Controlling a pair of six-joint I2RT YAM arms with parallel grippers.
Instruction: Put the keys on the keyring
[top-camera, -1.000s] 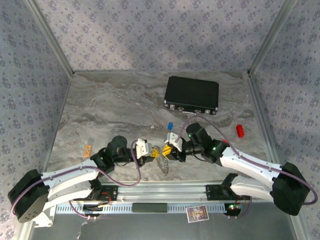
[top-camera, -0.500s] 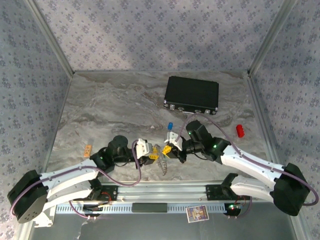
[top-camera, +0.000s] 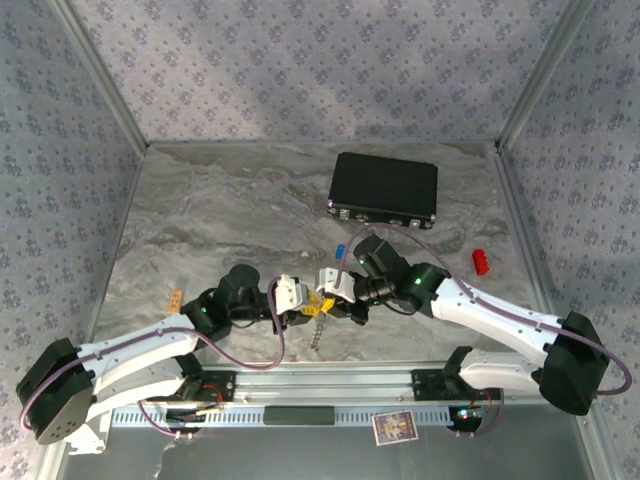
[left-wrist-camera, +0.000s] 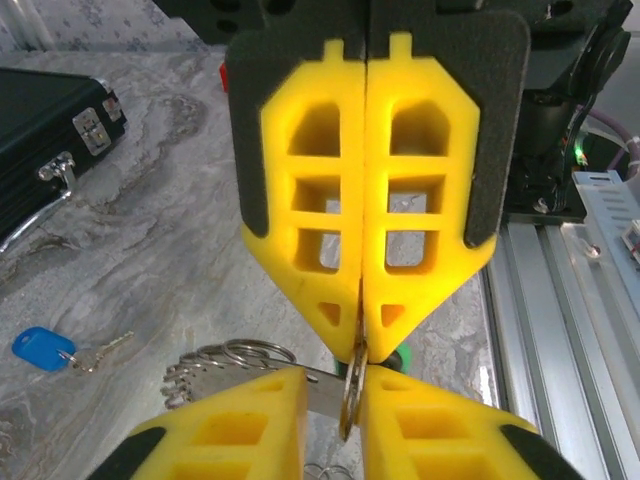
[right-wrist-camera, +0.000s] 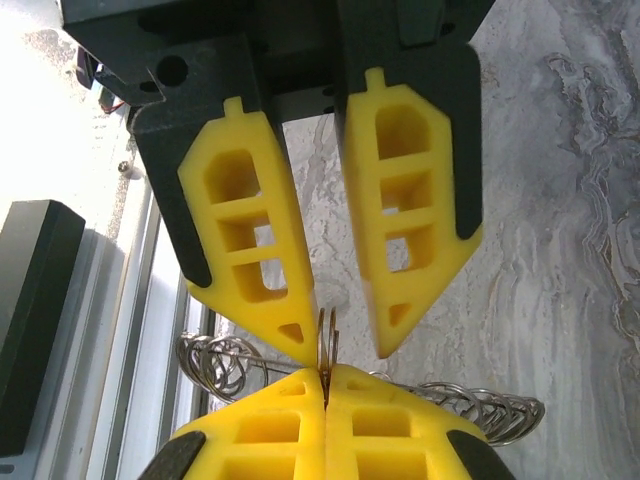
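Observation:
The keyring (right-wrist-camera: 327, 335) stands edge-on between both grippers, low over the table's near middle. My right gripper (right-wrist-camera: 325, 375) is shut on its rim, also seen tip-down (left-wrist-camera: 362, 345). My left gripper (left-wrist-camera: 333, 378) faces it with jaws a little apart on either side of the ring; one fingertip (right-wrist-camera: 305, 352) touches the ring and the other stands off. A metal bar with several small rings (left-wrist-camera: 215, 365) hangs off the keyring. A bit of green (left-wrist-camera: 402, 358) shows behind the fingers. The blue key (left-wrist-camera: 40, 348) lies on the table, just beyond the grippers (top-camera: 340, 250).
A black case (top-camera: 385, 190) lies at the back right. A small red object (top-camera: 480, 261) sits on the right and a small orange piece (top-camera: 175, 298) on the left. The aluminium rail (top-camera: 320, 380) runs along the near edge under the arms.
The right gripper has shut on the keyring and moved left to meet the left gripper. The left jaws have parted. The hanging rings shifted slightly left.

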